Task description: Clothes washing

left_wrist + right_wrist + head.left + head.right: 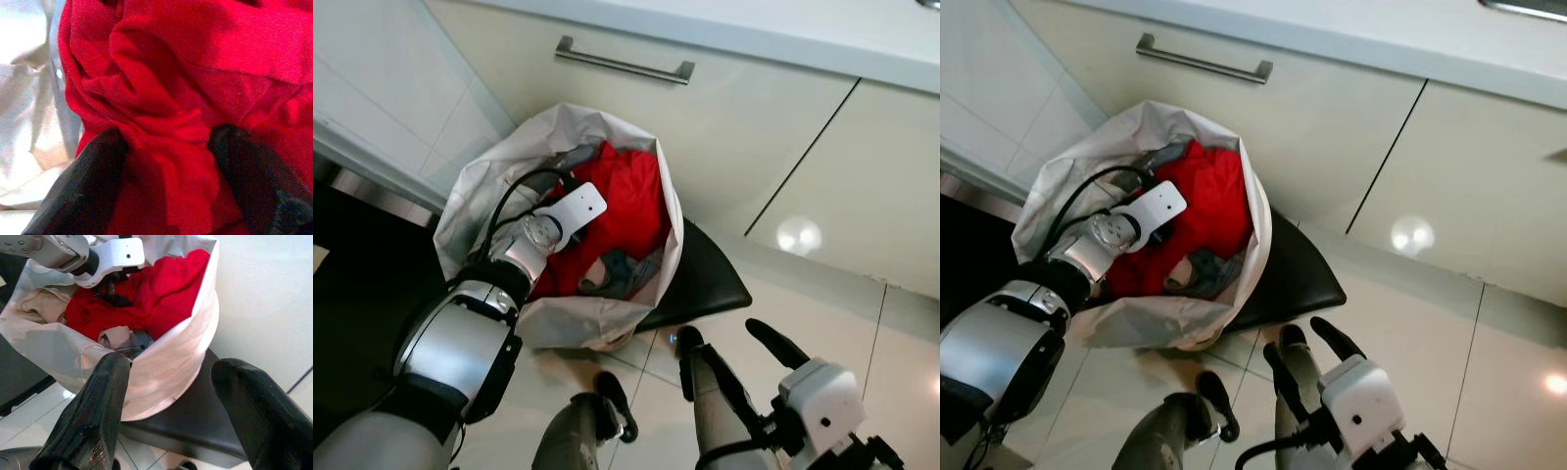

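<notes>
Left eye view: white laundry bag (499, 186) standing open on a black stool (705, 279) against cream cabinet fronts with a metal drawer handle (625, 65); red garment (631, 201) heaped on top inside the bag, grey and beige clothes (622, 272) beside it toward the near rim; left arm reaching down into the bag, wrist over the red cloth; right claw (744, 348) low over the tiled floor (822, 323), clear of the bag. Right eye view: same arrangement, counter (1381, 29) edge above the drawers. Left wrist view: left claw (168, 161) with both black fingers (93, 186) parted and pressed into the red garment, a raised fold of cloth standing between them, not yet pinched. Right wrist view: right claw released, fingers spread wide with nothing between them, facing the bag wall from outside; the left claw's white housing sits over the red heap. Risks, judged: closing on a thin fold could let the garment slip free on the lift; the tips may also catch the bag lining, dragging the light bag off the stool; neighbouring clothes could tangle, ride up and drop to the floor.
</notes>
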Available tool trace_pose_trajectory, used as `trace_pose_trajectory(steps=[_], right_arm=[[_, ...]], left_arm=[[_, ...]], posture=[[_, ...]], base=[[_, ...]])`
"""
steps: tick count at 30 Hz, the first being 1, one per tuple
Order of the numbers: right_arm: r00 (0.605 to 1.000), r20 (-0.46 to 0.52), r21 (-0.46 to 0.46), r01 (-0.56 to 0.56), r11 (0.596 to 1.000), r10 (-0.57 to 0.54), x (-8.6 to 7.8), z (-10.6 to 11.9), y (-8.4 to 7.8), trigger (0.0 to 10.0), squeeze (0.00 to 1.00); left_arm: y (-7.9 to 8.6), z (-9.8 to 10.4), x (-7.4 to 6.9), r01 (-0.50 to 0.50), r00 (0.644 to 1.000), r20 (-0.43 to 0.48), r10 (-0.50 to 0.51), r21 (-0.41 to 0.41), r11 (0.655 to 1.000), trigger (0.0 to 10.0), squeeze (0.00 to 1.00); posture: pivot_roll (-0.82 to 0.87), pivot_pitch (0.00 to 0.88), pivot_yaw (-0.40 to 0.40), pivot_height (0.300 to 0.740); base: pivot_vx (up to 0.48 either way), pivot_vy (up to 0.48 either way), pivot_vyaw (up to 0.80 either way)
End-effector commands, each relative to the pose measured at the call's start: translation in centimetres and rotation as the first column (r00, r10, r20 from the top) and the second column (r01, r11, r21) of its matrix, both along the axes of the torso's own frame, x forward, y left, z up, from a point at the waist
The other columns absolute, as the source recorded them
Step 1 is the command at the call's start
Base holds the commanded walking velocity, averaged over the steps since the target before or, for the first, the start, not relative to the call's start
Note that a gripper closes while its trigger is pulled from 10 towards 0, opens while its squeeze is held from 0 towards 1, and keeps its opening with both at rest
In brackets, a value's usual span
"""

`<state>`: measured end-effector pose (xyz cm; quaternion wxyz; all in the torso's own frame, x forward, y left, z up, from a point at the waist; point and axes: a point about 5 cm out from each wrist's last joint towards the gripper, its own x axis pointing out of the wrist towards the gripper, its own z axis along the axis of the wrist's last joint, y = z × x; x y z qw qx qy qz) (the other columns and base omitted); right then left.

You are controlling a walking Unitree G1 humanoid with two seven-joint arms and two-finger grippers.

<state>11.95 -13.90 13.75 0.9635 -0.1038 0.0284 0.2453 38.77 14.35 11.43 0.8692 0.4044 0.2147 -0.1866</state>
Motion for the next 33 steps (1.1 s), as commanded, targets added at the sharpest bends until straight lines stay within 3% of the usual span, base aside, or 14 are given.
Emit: trace_pose_trajectory(steps=[1, 6, 9, 17, 22, 24, 25, 28, 29, 30, 33], right_arm=[[1.000, -0.016, 0.012, -0.003, 1.000, 0.003, -0.6, 0.1, 0.5, 10.0, 0.00], [1.000, -0.011, 0.019, 0.021, 1.000, -0.021, -0.7, 0.0, 0.6, 10.0, 0.00], [0.999, -0.003, 0.030, 0.040, 0.999, -0.040, -0.2, -0.1, 0.5, 10.0, 0.00], [0.995, 0.018, 0.073, 0.099, 0.992, -0.101, 0.8, 0.5, -0.1, 10.0, 0.00], [0.996, 0.009, 0.061, 0.085, 0.994, -0.086, 1.0, 0.1, -0.2, 10.0, 0.00], [0.996, 0.009, 0.061, 0.086, 0.994, -0.087, 1.1, 0.1, -0.3, 10.0, 0.00], [0.996, 0.008, 0.059, 0.089, 0.994, -0.089, 1.2, 0.0, -0.3, 10.0, 0.00], [0.997, -0.003, 0.059, 0.083, 0.995, -0.083, 1.2, -0.3, -0.2, 10.0, 0.00], [0.997, -0.009, 0.059, 0.073, 0.996, -0.073, 1.1, -0.4, 0.0, 10.0, 0.00], [0.997, -0.009, 0.059, 0.073, 0.996, -0.073, 1.1, -0.4, 0.0, 10.0, 0.00], [0.998, -0.014, 0.057, 0.063, 0.996, -0.063, 1.2, -0.5, 0.0, 10.0, 0.00]], left_arm=[[0.9, -3.5, -1.9, -0.040, 0.990, -0.136, 0.038, -0.009, 0.999, 0.0, 0.00], [0.2, -3.5, -1.9, -0.036, 0.992, -0.127, 0.026, -0.078, 0.996, 0.0, 0.00], [0.1, -3.8, -2.1, -0.119, 0.982, -0.166, 0.087, -0.194, 0.974, 0.0, 0.00], [-0.8, -4.1, -2.3, -0.148, 0.979, -0.178, 0.098, -0.294, 0.944, 0.0, 0.00], [-1.0, -4.2, -2.3, -0.234, 0.968, -0.186, 0.169, -0.423, 0.876, 0.0, 0.00], [-1.0, -4.2, -2.3, -0.242, 0.967, -0.186, 0.176, -0.436, 0.867, 0.0, 0.00], [-1.2, -4.1, -2.3, -0.256, 0.965, -0.179, 0.191, -0.481, 0.839, 0.0, 0.00], [-1.4, -4.4, -2.4, -0.273, 0.961, -0.173, 0.214, -0.506, 0.818, 0.0, 0.00], [-1.9, -4.5, -2.6, -0.281, 0.960, -0.179, 0.217, -0.547, 0.789, 0.0, 0.00], [-1.9, -4.5, -2.6, -0.281, 0.960, -0.179, 0.217, -0.547, 0.789, 0.0, 0.00], [-2.5, -4.5, -2.6, -0.296, 0.955, -0.190, 0.227, -0.601, 0.743, 0.0, 0.00]], posture=[[-0.53, 0.468, 0.177, 0.740], [-0.52, 0.461, 0.178, 0.740], [-0.51, 0.455, 0.179, 0.740], [-0.50, 0.438, 0.161, 0.740], [-0.49, 0.429, 0.149, 0.740], [-0.48, 0.428, 0.148, 0.740], [-0.48, 0.428, 0.146, 0.740], [-0.47, 0.428, 0.136, 0.740], [-0.47, 0.429, 0.131, 0.740], [-0.47, 0.429, 0.131, 0.740], [-0.46, 0.422, 0.124, 0.740]], base=[[0.000, 0.000, 0.00], [0.000, 0.000, 0.00], [0.000, 0.000, 0.00], [0.000, 0.000, 0.00], [0.000, 0.000, 0.00], [0.000, 0.000, 0.00], [0.000, 0.000, 0.00], [0.000, 0.000, 0.00], [0.000, 0.000, 0.00], [0.000, 0.000, 0.00], [0.000, 0.000, 0.00]])
